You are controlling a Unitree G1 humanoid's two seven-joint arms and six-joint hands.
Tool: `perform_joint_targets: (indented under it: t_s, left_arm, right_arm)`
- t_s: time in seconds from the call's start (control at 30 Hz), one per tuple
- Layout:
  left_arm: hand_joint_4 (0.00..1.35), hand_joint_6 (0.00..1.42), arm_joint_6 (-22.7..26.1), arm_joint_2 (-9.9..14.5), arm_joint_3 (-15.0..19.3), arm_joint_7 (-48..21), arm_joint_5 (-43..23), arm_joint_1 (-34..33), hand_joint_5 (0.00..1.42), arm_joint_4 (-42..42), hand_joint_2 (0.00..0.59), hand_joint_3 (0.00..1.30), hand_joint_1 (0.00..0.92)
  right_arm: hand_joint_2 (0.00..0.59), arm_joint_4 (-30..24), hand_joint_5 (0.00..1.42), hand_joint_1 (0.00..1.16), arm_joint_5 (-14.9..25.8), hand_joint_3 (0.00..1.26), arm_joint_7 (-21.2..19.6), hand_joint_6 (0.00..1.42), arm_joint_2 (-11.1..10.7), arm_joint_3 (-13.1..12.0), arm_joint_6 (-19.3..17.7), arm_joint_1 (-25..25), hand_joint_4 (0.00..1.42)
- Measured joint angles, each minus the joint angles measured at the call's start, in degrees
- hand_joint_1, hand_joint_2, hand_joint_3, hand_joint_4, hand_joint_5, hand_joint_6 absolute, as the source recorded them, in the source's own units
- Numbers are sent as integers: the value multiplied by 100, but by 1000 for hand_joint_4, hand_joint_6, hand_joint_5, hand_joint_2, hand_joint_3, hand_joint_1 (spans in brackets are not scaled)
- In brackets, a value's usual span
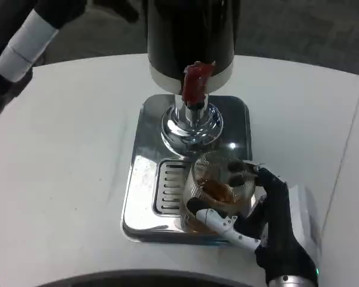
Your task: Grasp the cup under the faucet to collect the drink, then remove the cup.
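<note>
On white worktop (66, 155), gripping ribbed clear glass cup (218, 179) of amber drink with right hand (275, 224), fingers (218, 218) wrapping its slippery, fragile sidewall.

Looks like a lab or demo room. A drink dispenser (190, 42) stands on a white table (66, 149). Grey carpet (299, 30) lies beyond its far edge.

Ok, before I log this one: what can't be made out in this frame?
- Left hand: head view, cut off by the top-left edge; only the white and black forearm shows.
- Black cylindrical dispenser: top cropped by the upper edge.
- Faucet spout: partly hidden behind the red tap handle.
- Drink level in the ribbed clear glass cup: blurred, partly covered by the right hand.
- Near rim of the chrome drip tray: partly hidden by cup and hand.
</note>
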Motion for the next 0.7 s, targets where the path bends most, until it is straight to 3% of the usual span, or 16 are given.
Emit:
perform_joint_targets:
  t_s: [0.43, 0.7]
  left_arm:
    - [423, 425, 158, 31, 276, 103, 40, 1326, 503, -435, 26, 455, 0]
    - [421, 426, 144, 39, 314, 194, 263, 1673, 487, -427, 28, 455, 0]
  right_arm:
    - [170, -454, 1259, 715, -227, 982, 279, 1225, -7, 8, 16, 286, 1111]
    - [171, -706, 1272, 715, -432, 982, 641, 1229, -41, 8, 19, 500, 1111]
